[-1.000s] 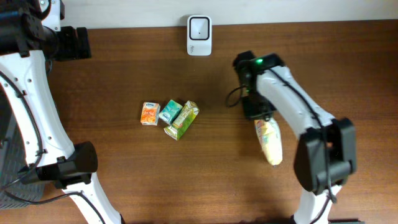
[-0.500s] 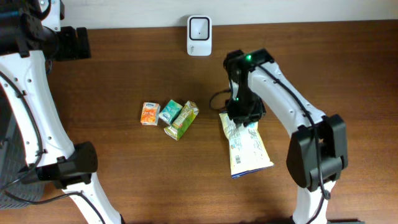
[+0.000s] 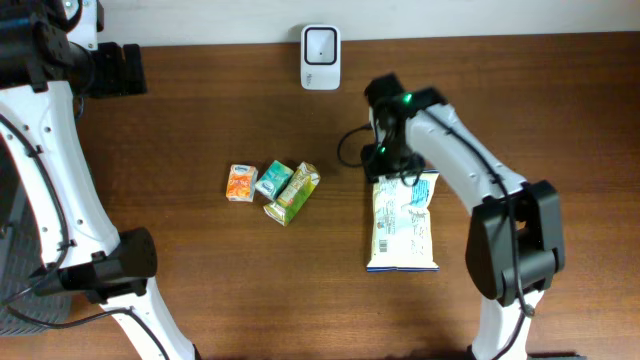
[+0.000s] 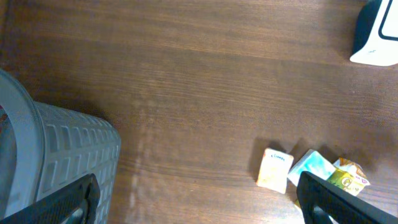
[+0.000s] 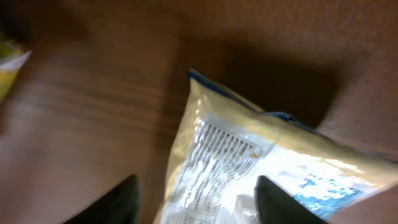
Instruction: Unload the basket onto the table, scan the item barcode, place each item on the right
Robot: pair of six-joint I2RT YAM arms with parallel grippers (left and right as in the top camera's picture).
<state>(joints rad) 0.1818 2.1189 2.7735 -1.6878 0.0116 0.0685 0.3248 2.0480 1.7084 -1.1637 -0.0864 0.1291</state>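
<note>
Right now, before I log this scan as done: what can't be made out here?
Overhead: top edge of the snack bag hidden under the right gripper; contact unclear.
Right wrist: barcode-like stripes blurred; bag cut off by frame.
Left wrist: scanner cut off by the corner; print on the cartons too small.

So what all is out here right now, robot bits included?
snack bag: one, cream with blue print, flat on the table right of centre, barcode facing up
orange carton: one, orange, left of centre
teal carton: one, teal, beside the orange one
green-yellow carton: one, green and yellow, at the right end of that cluster
scanner: one, white, at the table's back edge
basket: one, grey, far left
table: one, dark brown wood
left gripper: one, black fingers, open and empty, far left
right gripper: one, black fingers, open, over the bag's top end
</note>
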